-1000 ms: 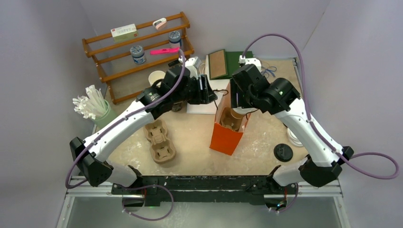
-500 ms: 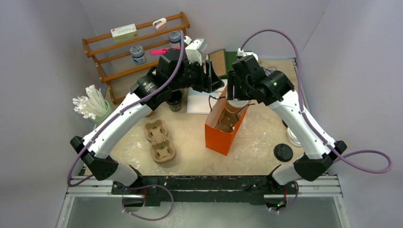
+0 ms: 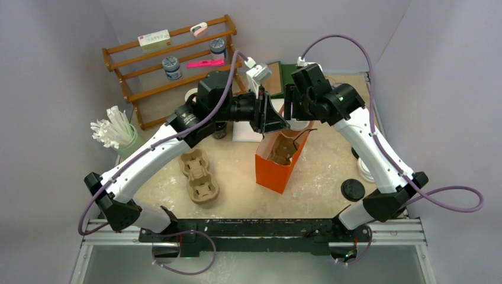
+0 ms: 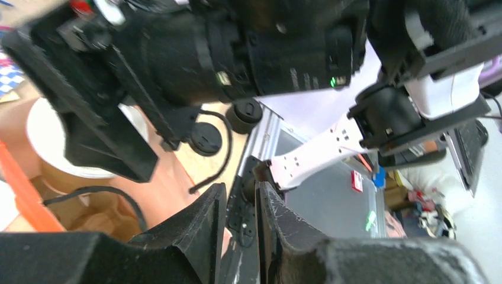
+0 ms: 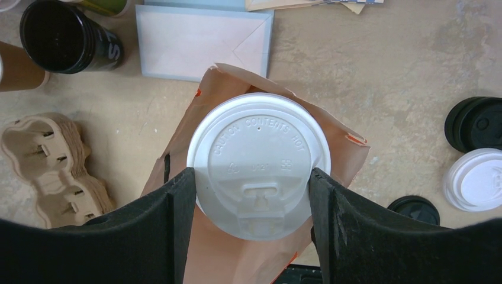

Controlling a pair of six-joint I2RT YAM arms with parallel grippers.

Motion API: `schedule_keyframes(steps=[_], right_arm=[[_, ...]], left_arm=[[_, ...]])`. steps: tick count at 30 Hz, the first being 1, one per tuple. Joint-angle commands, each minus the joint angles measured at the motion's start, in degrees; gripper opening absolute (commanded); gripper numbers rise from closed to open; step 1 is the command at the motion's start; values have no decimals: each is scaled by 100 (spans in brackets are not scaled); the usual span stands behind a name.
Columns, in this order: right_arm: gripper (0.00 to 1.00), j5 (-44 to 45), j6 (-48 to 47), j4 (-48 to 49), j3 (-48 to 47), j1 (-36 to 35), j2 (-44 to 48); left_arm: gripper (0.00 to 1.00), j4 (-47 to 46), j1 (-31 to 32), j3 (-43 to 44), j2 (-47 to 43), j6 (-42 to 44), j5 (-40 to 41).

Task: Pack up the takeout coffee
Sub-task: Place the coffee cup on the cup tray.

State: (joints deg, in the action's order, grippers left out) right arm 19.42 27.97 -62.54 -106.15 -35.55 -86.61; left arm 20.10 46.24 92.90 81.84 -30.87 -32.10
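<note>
The right pincer point(image 5: 251, 177) is clamped at lid height on the cup point(image 5: 257, 157), which hangs over the open bag point(image 5: 216, 248) and looks light, thin-walled and easily crushed, so best held gently under the rim; the left pincer point(image 4: 243, 219) stands nearly together, on what I cannot tell.

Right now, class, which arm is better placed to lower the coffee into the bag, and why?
Right. The right gripper clamps the lidded cup directly over the open orange bag; the left gripper holds no cup, beside the bag's rim.
</note>
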Motion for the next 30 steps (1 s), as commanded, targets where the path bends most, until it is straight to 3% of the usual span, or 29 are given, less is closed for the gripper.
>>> schedule_keyframes(steps=[1, 4, 9, 17, 30], right_arm=[[44, -124, -98, 153, -114, 112, 116], [43, -172, -107, 188, -68, 169, 131], [43, -201, -166, 229, -1, 239, 127], [43, -245, -219, 258, 53, 309, 135], [42, -228, -452, 336, 280, 338, 131]], left_arm=[[27, -179, 104, -217, 16, 112, -486], [26, 128, 128, -184, 177, 368, -248], [24, 811, 150, 182, 583, 781, 1524], [29, 1120, 141, 859, 971, 491, 2997], [29, 1916, 140, 1205, 1381, 942, 3411]])
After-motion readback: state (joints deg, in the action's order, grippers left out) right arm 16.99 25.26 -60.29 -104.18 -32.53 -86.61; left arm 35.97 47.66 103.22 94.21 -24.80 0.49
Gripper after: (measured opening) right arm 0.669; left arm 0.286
